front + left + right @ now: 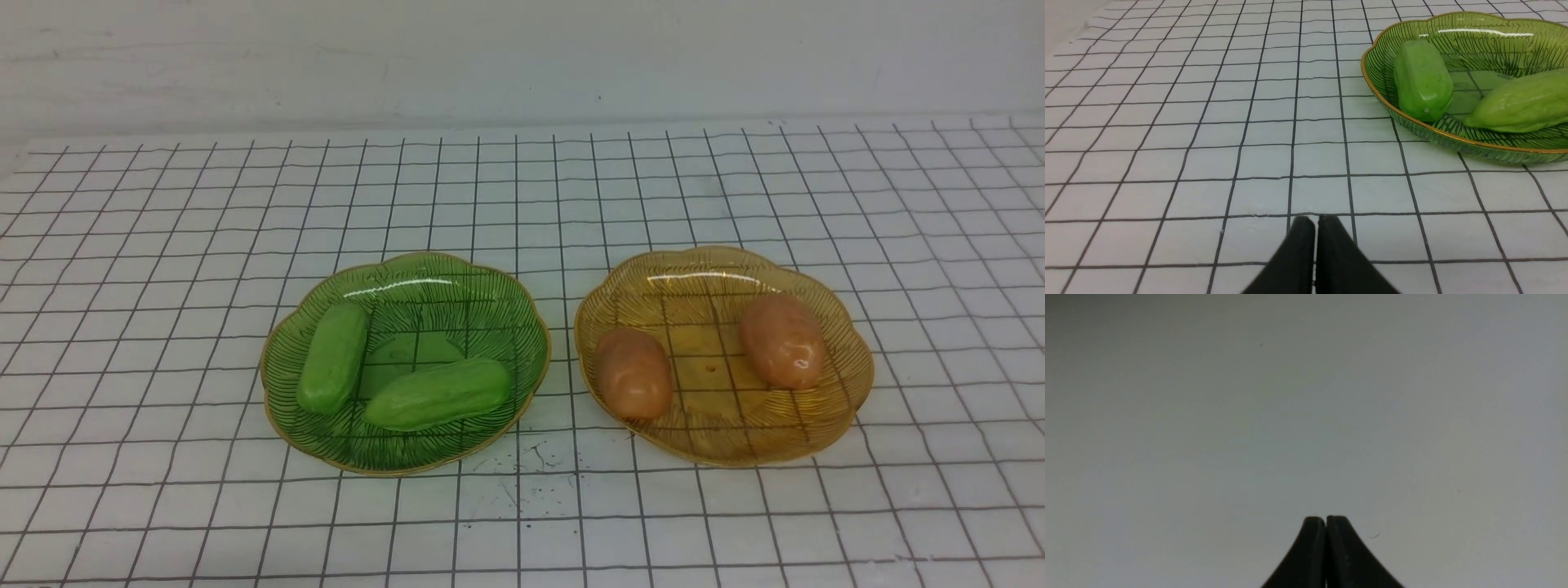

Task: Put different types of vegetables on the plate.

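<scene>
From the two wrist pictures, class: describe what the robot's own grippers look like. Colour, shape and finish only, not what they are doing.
Only the fingertips show. The left gripper has two matte black fingers with rounded tips that flare wider toward the base. The right gripper looks the same: plain black, smooth, curved outward below. No cables, markings or labels are visible, and the arms themselves are out of view.

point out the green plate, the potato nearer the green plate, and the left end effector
green plate (490, 273), front view, bare far rim
potato nearer the green plate (633, 374), front view, middle of its top
left end effector (1316, 222), left wrist view, between its shut fingertips
</scene>
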Motion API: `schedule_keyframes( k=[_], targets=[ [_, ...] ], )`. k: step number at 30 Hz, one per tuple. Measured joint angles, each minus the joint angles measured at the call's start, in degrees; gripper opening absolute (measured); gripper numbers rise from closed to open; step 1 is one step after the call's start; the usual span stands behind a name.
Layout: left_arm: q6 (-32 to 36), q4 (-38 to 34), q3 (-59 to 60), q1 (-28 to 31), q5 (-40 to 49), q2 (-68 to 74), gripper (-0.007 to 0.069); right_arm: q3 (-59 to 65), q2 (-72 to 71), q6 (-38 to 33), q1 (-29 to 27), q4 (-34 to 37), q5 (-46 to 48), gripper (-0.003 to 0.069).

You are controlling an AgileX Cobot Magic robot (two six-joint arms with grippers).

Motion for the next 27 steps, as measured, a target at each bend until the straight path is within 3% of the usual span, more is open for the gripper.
schedule_keyframes(
  k=[9, 14, 21, 27],
  targets=[
    [0.00, 0.00, 0.00, 0.00, 0.00, 0.00, -0.0008, 0.00, 0.00, -0.11, 0.00, -0.32, 0.43, -0.0014],
    [0.00, 0.00, 0.00, 0.00, 0.00, 0.00, -0.0008, 0.58, -0.18, -0.40, -1.21, -1.22, 8.31, -0.0014],
    [0.00, 0.00, 0.00, 0.00, 0.00, 0.00, -0.0008, 13.46, -0.36, -0.40, -12.29, -1.27, 25.65, -0.0014],
    [0.00, 0.00, 0.00, 0.00, 0.06, 0.00, -0.0008, 25.32, -4.37, -0.25, -16.91, -0.92, 30.23, -0.0014]
  ],
)
